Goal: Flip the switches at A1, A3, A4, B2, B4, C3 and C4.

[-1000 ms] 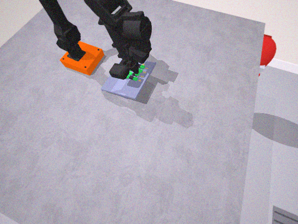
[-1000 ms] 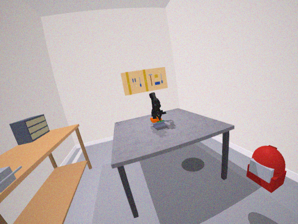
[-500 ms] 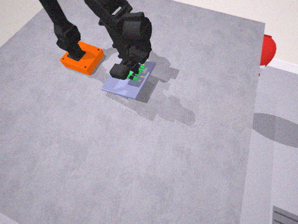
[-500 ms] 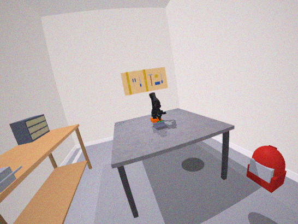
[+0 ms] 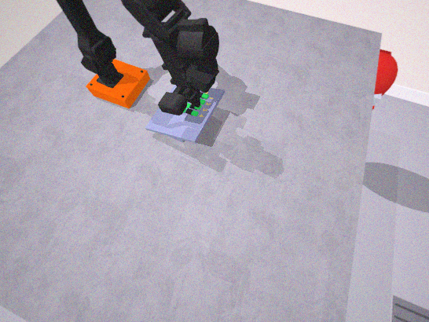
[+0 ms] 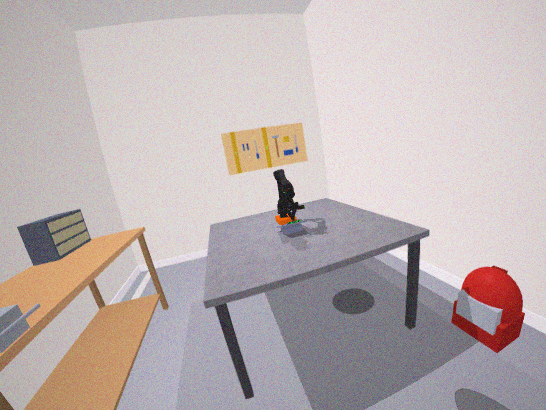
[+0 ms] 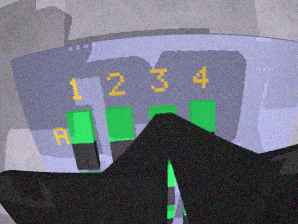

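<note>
Found gripper (image 7: 166,163) fully closed and empty at lower centre of wrist view, tip pointing up-frame over column 3 of panel (image 7: 266,116), with switch A3 (image 7: 161,111) just beyond tip, touching or nearly so.

Legible markings: yellow digits 1, 2, 3, 4 printed in a row along the switch panel (image 7: 260,116), beyond the closed fingertips of the gripper (image 7: 168,123) in the wrist view. Yellow letter A stands at the panel's left edge, beside the first green switch (image 7: 81,127). Top view: yellow marks on the panel, too small to read.
</note>
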Controlling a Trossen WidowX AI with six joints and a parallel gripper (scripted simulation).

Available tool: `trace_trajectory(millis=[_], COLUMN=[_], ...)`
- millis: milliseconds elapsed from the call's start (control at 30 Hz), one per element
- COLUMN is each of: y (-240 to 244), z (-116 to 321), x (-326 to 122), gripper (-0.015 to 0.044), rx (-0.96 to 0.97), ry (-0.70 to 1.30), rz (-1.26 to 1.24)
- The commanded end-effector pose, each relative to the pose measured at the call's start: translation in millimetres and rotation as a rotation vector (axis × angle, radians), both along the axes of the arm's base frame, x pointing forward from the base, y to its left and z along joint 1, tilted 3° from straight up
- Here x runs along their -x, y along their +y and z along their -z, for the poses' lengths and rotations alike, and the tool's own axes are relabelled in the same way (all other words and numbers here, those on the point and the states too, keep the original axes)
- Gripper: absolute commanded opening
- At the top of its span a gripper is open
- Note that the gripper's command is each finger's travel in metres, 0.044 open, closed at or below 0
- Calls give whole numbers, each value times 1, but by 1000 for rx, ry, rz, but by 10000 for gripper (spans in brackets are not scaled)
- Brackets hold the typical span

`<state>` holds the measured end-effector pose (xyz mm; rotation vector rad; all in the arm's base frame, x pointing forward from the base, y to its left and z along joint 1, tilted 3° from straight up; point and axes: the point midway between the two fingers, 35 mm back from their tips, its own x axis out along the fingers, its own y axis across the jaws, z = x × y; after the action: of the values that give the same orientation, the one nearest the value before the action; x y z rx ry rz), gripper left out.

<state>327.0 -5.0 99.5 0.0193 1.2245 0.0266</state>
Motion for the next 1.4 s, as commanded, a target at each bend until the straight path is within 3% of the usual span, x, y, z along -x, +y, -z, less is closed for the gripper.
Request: trace_trajectory(millis=[0, 367, 567, 900, 1367], y=[0, 0, -2, -24, -23], z=[2, 3, -58, -50, -17], x=[0, 0, 24, 41, 30], gripper=[0, 0, 0, 0, 0], rx=[-2, -2, -2, 1, 1], ry=[2, 2, -22, -20, -47], rz=[-2, -2, -1, -1, -1])
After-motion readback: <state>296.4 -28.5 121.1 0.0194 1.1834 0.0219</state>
